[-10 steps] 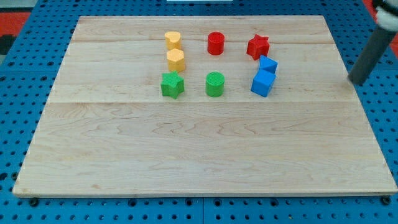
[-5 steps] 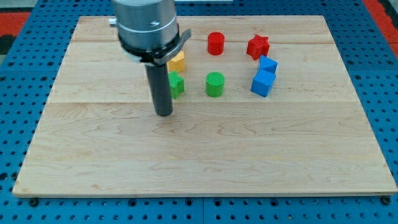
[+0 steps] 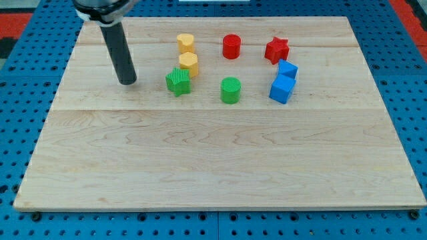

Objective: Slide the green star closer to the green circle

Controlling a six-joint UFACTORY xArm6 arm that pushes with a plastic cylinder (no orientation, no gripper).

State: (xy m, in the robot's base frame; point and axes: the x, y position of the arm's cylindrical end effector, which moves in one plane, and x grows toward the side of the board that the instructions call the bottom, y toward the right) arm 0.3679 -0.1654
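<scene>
The green star (image 3: 178, 81) lies on the wooden board (image 3: 220, 160), left of the green circle (image 3: 230, 90), with a clear gap between them. The star touches the lower yellow block (image 3: 189, 64) above it. My tip (image 3: 127, 81) rests on the board to the left of the green star, apart from it by about a block's width. The dark rod rises from the tip toward the view's top left.
A second yellow block (image 3: 186, 43) sits above the first. A red cylinder (image 3: 231, 47) and a red star (image 3: 277, 50) lie near the view's top. Two blue blocks (image 3: 287, 69) (image 3: 281, 88) sit right of the green circle.
My tip swept in from the right edge to just below the green star, then moved up and left. The green star shifted slightly up and left and turned.
</scene>
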